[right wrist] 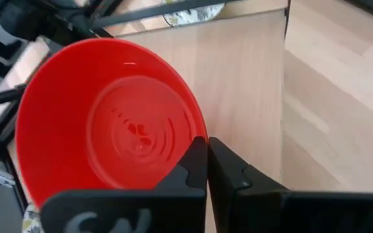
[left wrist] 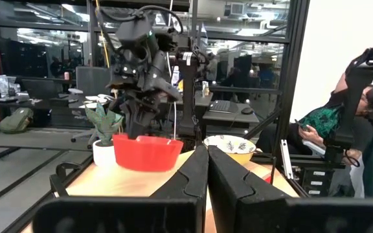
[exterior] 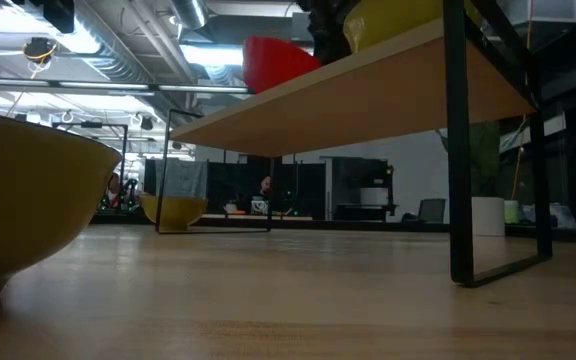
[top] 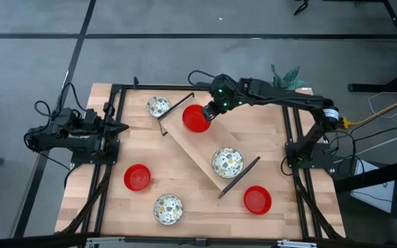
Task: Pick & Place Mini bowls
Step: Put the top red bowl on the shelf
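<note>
A glossy red mini bowl (top: 197,120) sits at the far-left end of a raised wooden shelf (top: 202,148). My right gripper (top: 209,110) reaches over from the right and is shut on this bowl. A speckled bowl (top: 227,162) rests on the shelf's other end. On the table stand a speckled bowl (top: 158,106) at the far side, a red one (top: 137,177), a speckled one (top: 168,209) and a red one (top: 257,200) nearer. My left gripper (top: 121,127) waits shut at the left edge. My right gripper pinches the red bowl's rim (right wrist: 201,133) on the side toward the table's right. One finger (right wrist: 190,165) is inside the bowl and the other (right wrist: 228,171) outside, coming from above and slanting down. The bowl (exterior: 276,62) sits at the shelf top; whether it rests there I cannot tell.
The shelf (exterior: 368,95) stands on thin black frame legs (exterior: 458,180) and runs diagonally across the table's middle. A white pot with a green plant (top: 288,76) stands at the far right corner. Bare wood lies between the bowls at the table's near side. A person (left wrist: 342,123) sits beyond the table.
</note>
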